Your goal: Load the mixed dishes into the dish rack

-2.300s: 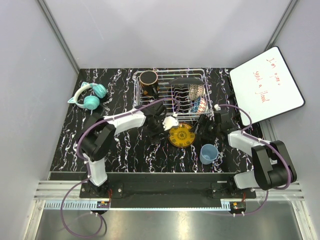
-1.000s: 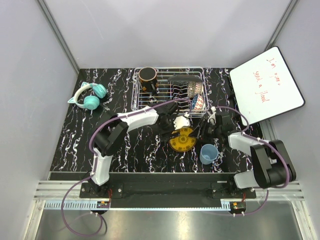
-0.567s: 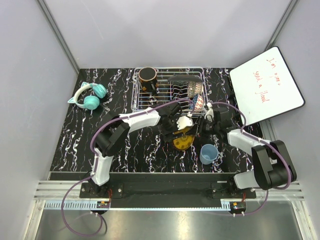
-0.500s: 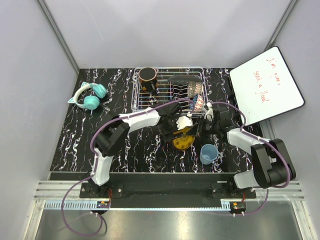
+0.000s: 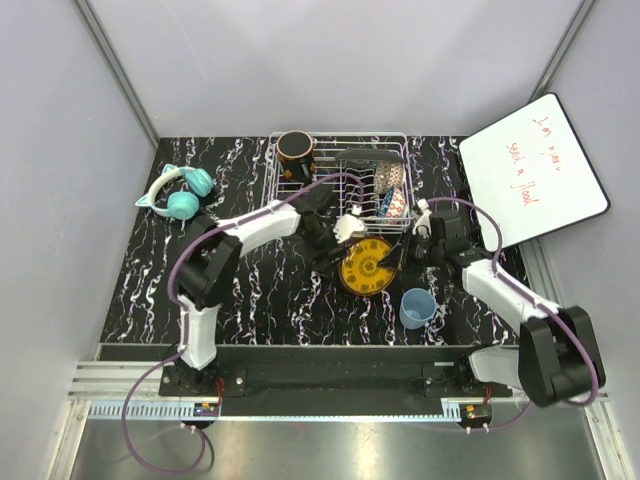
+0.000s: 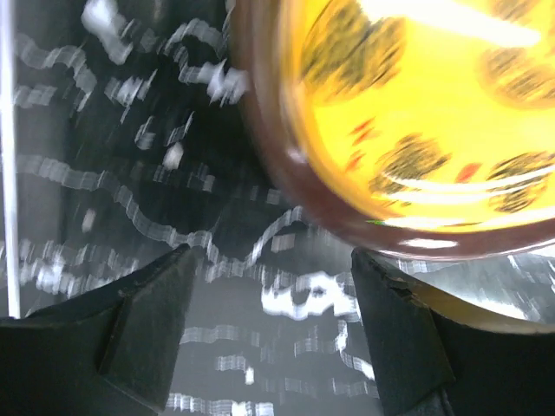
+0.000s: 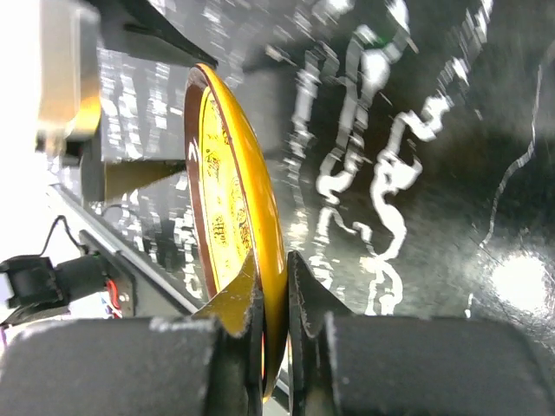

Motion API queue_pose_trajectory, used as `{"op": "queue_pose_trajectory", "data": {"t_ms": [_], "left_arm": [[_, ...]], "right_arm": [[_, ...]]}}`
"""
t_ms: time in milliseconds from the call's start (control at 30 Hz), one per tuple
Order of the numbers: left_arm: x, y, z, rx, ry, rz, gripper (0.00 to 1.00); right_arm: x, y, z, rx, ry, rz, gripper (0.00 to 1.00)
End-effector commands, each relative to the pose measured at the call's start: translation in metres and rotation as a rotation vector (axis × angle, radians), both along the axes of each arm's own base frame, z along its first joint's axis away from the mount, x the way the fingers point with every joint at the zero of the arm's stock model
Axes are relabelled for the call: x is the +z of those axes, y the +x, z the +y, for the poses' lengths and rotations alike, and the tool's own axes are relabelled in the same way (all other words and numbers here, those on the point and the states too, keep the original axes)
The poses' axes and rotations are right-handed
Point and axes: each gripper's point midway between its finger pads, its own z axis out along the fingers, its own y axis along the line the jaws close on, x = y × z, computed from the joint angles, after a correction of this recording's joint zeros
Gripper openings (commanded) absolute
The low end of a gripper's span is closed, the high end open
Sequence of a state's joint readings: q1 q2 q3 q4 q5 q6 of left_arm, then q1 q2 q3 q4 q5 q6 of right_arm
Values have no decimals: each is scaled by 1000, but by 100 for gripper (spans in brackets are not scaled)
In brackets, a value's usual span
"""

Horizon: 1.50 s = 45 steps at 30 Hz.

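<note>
Top external view first: the black marbled table (image 5: pixel 250 290) carries everything. At its far middle sits the dish rack (image 5: pixel 330 165), with the whiteboard (image 5: pixel 533 170) off the far right corner and the teal headphones (image 5: pixel 178 192) at the far left. The yellow patterned plate (image 5: pixel 366 264) is outside the rack, just in front of its near edge, between my two arms. The light-blue cup (image 5: pixel 417 306) stands on the table near the plate, on its near-right side. Inside the rack, the dark mug (image 5: pixel 296 155) stands in the far left corner and two patterned bowls (image 5: pixel 392 180) sit among the tines on the right.

My right gripper (image 5: pixel 405 255) meets the plate's right rim. Through my right wrist camera the plate (image 7: pixel 227 208) shows edge-on, and my right gripper (image 7: pixel 273 299) is pinched tight on that rim, one finger (image 7: pixel 230 316) on each face.

My left gripper (image 5: pixel 338 245) is at the plate's left side. Its wrist camera shows the left gripper (image 6: pixel 270 260) spread wide with only table between the fingers (image 6: pixel 147 321); the plate (image 6: pixel 416 130) is beyond the tips, apart from them.
</note>
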<state>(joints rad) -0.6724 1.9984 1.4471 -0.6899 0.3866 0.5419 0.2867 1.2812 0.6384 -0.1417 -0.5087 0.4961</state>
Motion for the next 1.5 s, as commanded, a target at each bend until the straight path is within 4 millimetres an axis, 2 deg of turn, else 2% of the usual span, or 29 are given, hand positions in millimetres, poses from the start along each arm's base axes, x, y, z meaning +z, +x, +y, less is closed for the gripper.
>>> {"op": "queue_pose_trajectory", "data": {"t_ms": [0,33,67,100,133,167,200,233,267,333,367,400,433,600,633,667,700,733,800,833,933,1100,1167,1300,1367,1400,1467], "left_arm": [[90,24,14,66,-157,-79,77],[100,18,19,72,-166,-57,77],[118,15,23,80,-194,-71,77],[127,17,32,105,-206,-67,77],[146,10,35,113,-238,-53,77],[155,7,38,121,-248,-48,77],[164,10,46,145,-261,-43,77],[175,2,51,160,-277,-10,77],[188,4,54,173,-297,-21,77],[199,10,69,236,-316,-1,77],[203,15,75,262,-324,-5,77],[204,24,86,320,-328,-3,77],[198,34,92,366,-309,-9,77],[175,89,128,701,-290,3,75],[165,96,132,740,-266,16,74],[162,100,133,768,-260,21,74],[162,107,133,797,-272,20,74],[159,111,134,817,-276,27,74],[157,123,134,857,-293,13,74],[155,126,135,868,-294,6,74],[149,139,141,911,-276,-38,74],[146,163,164,983,-270,-157,74],[141,167,172,1027,-274,-146,74],[113,171,180,1085,-224,-138,73],[108,175,180,1118,-237,-146,73],[104,178,179,1123,-233,-142,73],[101,179,169,1101,-235,-135,73]], "right_arm": [[65,10,5,39,21,-178,0],[70,9,4,46,18,-192,0],[84,11,5,60,18,-235,0],[87,8,4,71,10,-232,0],[91,7,5,85,11,-241,0],[104,9,5,101,3,-282,0],[107,6,4,106,-10,-279,0],[115,9,3,109,-41,-324,0],[136,14,3,106,-54,-394,0],[158,25,0,93,-149,-523,0],[181,35,-2,73,-173,-596,0],[193,45,-8,39,-216,-639,0],[218,53,-9,33,-242,-718,0],[252,84,-16,-4,-405,-910,0],[252,88,-17,19,-461,-959,0],[257,88,-16,27,-483,-1008,0],[271,90,-11,29,-492,-1096,0],[266,92,-10,81,-565,-1159,0],[279,95,-3,100,-599,-1257,0],[278,102,-6,117,-674,-1283,0],[276,111,-2,173,-792,-1329,0],[274,120,11,256,-905,-1373,0],[270,124,16,282,-928,-1374,0],[269,132,22,330,-977,-1385,0],[260,137,24,363,-1004,-1369,0],[263,140,23,363,-1025,-1372,0],[255,145,25,389,-1051,-1359,0]]}}
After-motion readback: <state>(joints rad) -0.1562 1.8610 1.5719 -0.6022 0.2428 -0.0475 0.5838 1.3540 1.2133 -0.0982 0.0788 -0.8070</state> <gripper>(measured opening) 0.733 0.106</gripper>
